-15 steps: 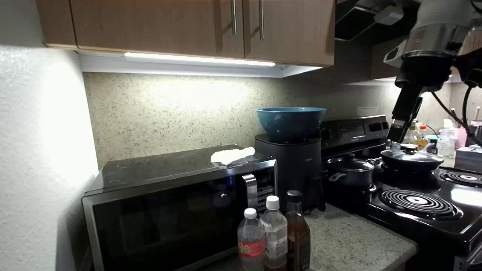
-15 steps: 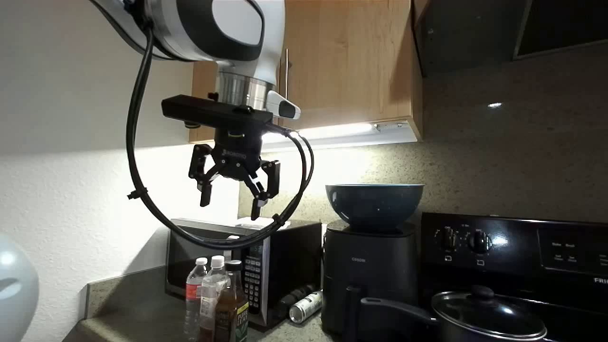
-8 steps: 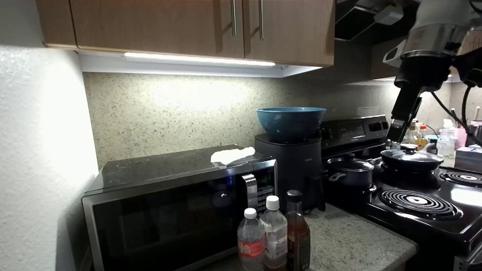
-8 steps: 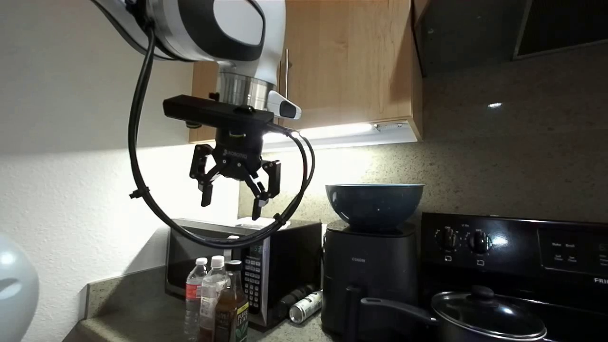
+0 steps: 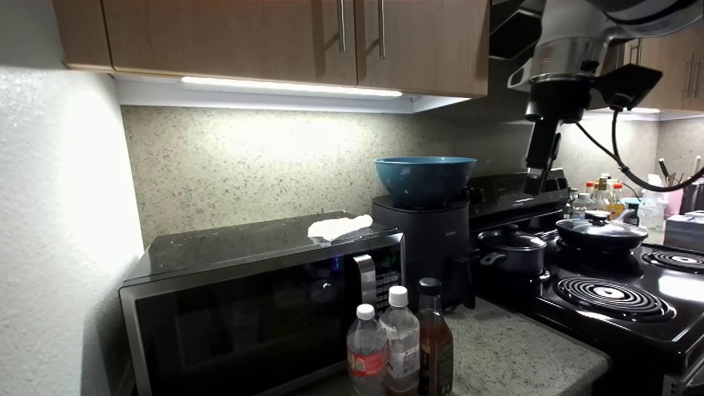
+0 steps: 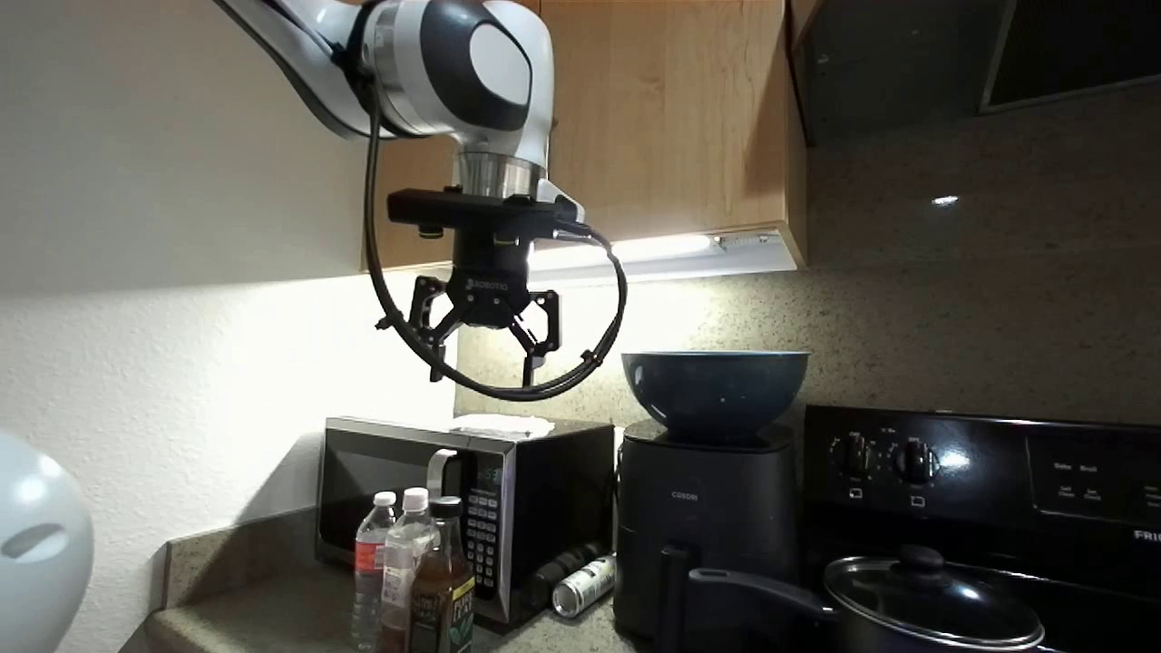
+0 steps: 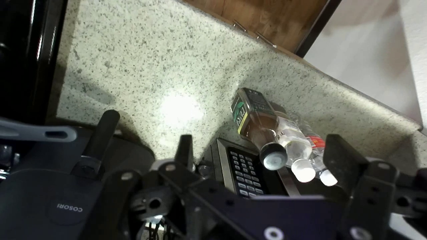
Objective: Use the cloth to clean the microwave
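**Crumpled white fabric cloth (image 5: 340, 226) on boxy black-and-grey microwave (image 5: 236, 319); black two-finger gripper (image 6: 483, 377) spread wide**

Readable: ROBOTIQ on the gripper, upper centre of an exterior view; COSORI on the matte-black air fryer (image 6: 717, 526), lower right of centre there, inverted lower left in the wrist view; FRI, clipped by the right edge, on the black stove panel (image 6: 989, 517).
Counts: 1 cloth, mid-frame in both exterior views, right end of the microwave's top. 3 capped bottles (image 5: 402, 349) in front: 2 clear, white-capped; 1 brown, black-capped; label print mostly too small. 1 blue bowl (image 5: 426, 180) on the air fryer.
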`<action>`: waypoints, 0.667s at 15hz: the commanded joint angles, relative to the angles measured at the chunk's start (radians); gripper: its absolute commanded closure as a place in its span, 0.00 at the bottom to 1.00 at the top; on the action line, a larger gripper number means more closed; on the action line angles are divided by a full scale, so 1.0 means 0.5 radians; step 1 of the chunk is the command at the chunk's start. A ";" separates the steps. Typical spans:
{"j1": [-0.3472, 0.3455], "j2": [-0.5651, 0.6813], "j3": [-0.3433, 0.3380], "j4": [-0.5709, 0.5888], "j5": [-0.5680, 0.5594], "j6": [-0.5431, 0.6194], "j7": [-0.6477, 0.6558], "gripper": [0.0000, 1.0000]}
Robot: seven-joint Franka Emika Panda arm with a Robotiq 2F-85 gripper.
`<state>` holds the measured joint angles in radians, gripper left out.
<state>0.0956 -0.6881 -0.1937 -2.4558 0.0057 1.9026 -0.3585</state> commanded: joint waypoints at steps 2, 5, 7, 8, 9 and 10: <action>-0.021 0.159 0.088 0.133 -0.009 -0.018 -0.033 0.00; -0.023 0.218 0.107 0.170 -0.007 -0.022 -0.033 0.00; -0.030 0.205 0.102 0.170 -0.008 -0.022 -0.032 0.00; -0.031 0.202 0.102 0.170 -0.008 -0.022 -0.032 0.00; -0.015 0.226 0.099 0.185 0.032 0.001 -0.024 0.00; 0.020 0.288 0.095 0.232 0.134 0.045 0.005 0.00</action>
<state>0.0979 -0.5877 -0.1574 -2.3715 -0.0029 1.8940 -0.3660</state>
